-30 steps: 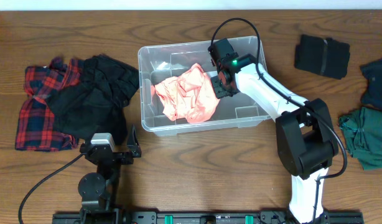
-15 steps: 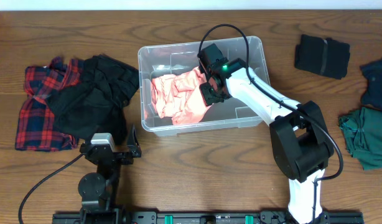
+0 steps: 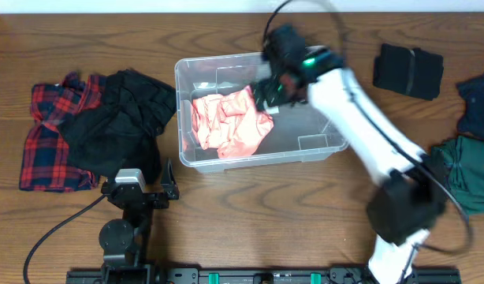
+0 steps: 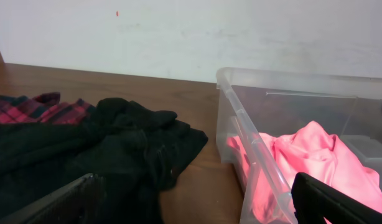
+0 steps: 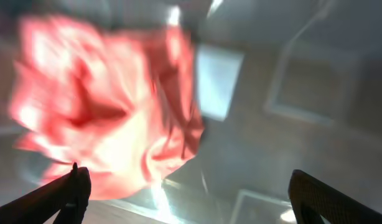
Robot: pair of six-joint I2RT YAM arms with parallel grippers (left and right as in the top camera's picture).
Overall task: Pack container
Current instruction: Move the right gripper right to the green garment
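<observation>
clear plastic with rounded corners: the container [image 3: 226, 161] sits on the wooden tabletop [image 3: 250, 213], in the middle and toward the far edge, its long axis running left to right. a crumpled pink garment [image 3: 230, 120] lies in its left half; the right half of the floor is bare.

the right tool [image 3: 275, 85] hangs over the container, just right of the pink garment, and is blurred in the overhead view. in its own wrist view the two fingertips stand wide apart at the lower corners with nothing between them, and the pink cloth lies loose below, so we read it as open and empty. the left tool [image 3: 139, 183] is near the front edge, close to the container, which lies ahead of it and to its right. its fingers are also spread, with nothing held.

further out, a black heap [image 3: 120, 118] lies just beside the container's left wall, overlapping a red plaid shirt [image 3: 49, 142]. at the far right are a folded black piece [image 3: 407, 71], a dark blue one [image 3: 478, 99] and a green one [image 3: 463, 170].

we judge the packing begun, with most pieces left. the black heap is nearer the left arm, the three right-hand pieces nearer the right arm. either load would travel inward along the container's long axis, toward the bare right half.
</observation>
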